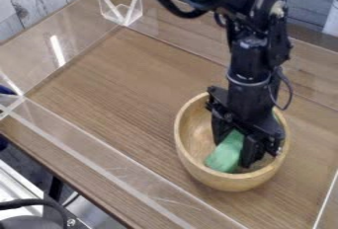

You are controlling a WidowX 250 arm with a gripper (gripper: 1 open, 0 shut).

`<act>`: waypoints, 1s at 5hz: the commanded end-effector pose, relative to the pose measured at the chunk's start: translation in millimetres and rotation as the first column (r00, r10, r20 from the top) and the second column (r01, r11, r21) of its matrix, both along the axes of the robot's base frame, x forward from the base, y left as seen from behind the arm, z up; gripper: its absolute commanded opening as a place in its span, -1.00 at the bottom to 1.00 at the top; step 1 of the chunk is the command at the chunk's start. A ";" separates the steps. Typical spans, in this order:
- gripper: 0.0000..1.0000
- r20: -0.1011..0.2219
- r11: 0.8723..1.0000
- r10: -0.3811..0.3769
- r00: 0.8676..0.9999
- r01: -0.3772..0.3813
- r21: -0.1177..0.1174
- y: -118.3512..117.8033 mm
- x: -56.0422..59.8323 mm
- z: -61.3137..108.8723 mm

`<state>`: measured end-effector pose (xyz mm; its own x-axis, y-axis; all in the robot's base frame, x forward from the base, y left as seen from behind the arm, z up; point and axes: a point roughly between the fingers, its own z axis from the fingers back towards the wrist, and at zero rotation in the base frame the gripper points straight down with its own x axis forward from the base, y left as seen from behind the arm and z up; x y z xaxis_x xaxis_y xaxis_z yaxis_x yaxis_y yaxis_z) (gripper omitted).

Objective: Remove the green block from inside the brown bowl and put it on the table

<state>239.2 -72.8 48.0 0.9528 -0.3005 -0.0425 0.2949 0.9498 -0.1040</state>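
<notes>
- Leftward of the bowl, the table (113, 80) offers a broad stretch of bare wood, which looks the handiest place to set the block down.
- The brown bowl (189, 154) stands upright on the table, its left wall apart from the arm, so a lift drawn that way would first have to clear this rim.
- Inside it, towards the front, lies the green block (224, 152), partly hidden by the gripper (246, 146).
- The fingers are closed down narrow, reaching into the bowl at the block's right; whether they have the block pinched between them cannot be told from this view.
- The step in hand seems to be securing the grip. It is best done by having a finger on each side of the block before any pull; if one side is missed, the arm should open, recentre and close again.
- The right wall runs close beside the fingers, so a straight, slow rise is wiser than a sideways drag, which could catch the rim and tip or shift the bowl.
</notes>
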 end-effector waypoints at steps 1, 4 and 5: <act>-1.00 0.082 1.000 0.024 0.996 -0.024 -0.011 7.0 11.7 26.7; -1.00 0.149 0.995 0.099 0.984 -0.098 -0.014 29.7 22.5 62.6; -1.00 0.171 0.985 0.172 0.970 -0.174 -0.004 58.0 36.5 72.7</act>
